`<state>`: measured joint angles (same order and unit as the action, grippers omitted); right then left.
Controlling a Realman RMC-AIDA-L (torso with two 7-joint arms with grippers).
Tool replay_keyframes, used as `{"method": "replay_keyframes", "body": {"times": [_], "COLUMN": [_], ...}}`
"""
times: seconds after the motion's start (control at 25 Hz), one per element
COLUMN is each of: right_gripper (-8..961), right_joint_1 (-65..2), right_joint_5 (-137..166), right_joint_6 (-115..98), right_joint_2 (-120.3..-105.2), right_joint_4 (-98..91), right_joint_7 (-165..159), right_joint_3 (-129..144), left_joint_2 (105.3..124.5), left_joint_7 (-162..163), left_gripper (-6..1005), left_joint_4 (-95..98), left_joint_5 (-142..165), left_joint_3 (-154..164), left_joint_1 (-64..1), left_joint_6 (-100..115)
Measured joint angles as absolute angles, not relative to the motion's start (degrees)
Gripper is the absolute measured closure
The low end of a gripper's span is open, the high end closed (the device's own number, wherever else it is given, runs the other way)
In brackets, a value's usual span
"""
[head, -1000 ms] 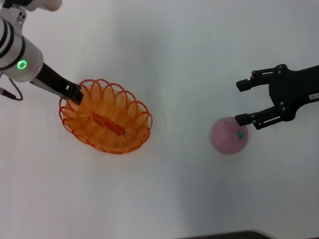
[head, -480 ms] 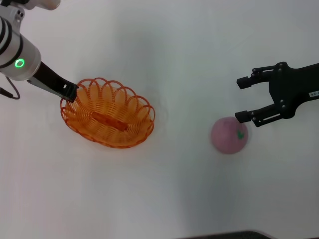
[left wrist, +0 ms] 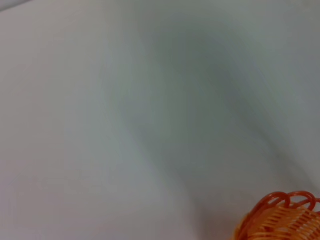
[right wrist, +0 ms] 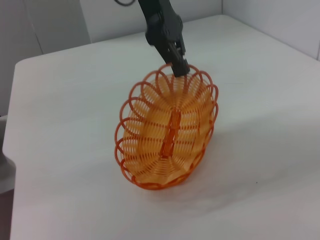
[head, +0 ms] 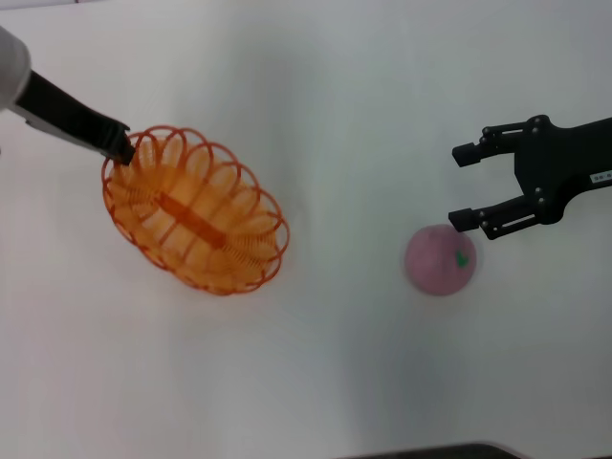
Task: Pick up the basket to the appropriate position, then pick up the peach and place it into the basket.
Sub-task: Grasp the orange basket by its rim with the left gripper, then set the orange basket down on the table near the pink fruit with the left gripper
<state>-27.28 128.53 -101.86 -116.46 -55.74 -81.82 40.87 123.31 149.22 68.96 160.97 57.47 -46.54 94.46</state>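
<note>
Basket (head: 195, 212) hangs tilted at the left of our head view, the left pincer (head: 119, 149) clamped on its far rim, while our right pincer (head: 466, 185) gapes just beyond the peach (head: 439, 259) on the tabletop (head: 344, 115). Left wrist shows only rim loops. Right wrist confirms the lifted tilt, with bare room around.

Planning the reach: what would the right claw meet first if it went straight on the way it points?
Probably nothing: the right claw points toward bare table; the peach lies just beside that line, the basket farther off.
</note>
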Motion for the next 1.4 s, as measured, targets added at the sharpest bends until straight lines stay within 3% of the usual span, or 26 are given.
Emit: {"method": "replay_keyframes", "body": {"times": [0.52,0.84,1.4], "right_gripper": [68,71,72], "right_joint_1": [-27.6,-27.3,-27.6], "right_joint_5": [128.6,128.7,129.9], "right_joint_6": [-101.9,-99.4,-97.3], "right_joint_2": [-116.41,-117.86,-118.59], "right_joint_4": [-57.0,-58.9,-59.0], "right_joint_7": [-81.8,-81.8,-78.9], "right_joint_3": [40.8,40.8,43.0], "left_joint_2": [123.79,123.96,124.38], "left_joint_7": [157.0,165.3,170.5], "left_gripper": [960,949,922], "left_joint_4": [72.3,67.4,60.9], "left_joint_5": [158.6,153.9,151.9], "left_joint_3": [53.4,51.9,48.1], "left_joint_1": [-45.8,-43.3,-38.9], "left_joint_6": [98.1,89.9,84.0]}}
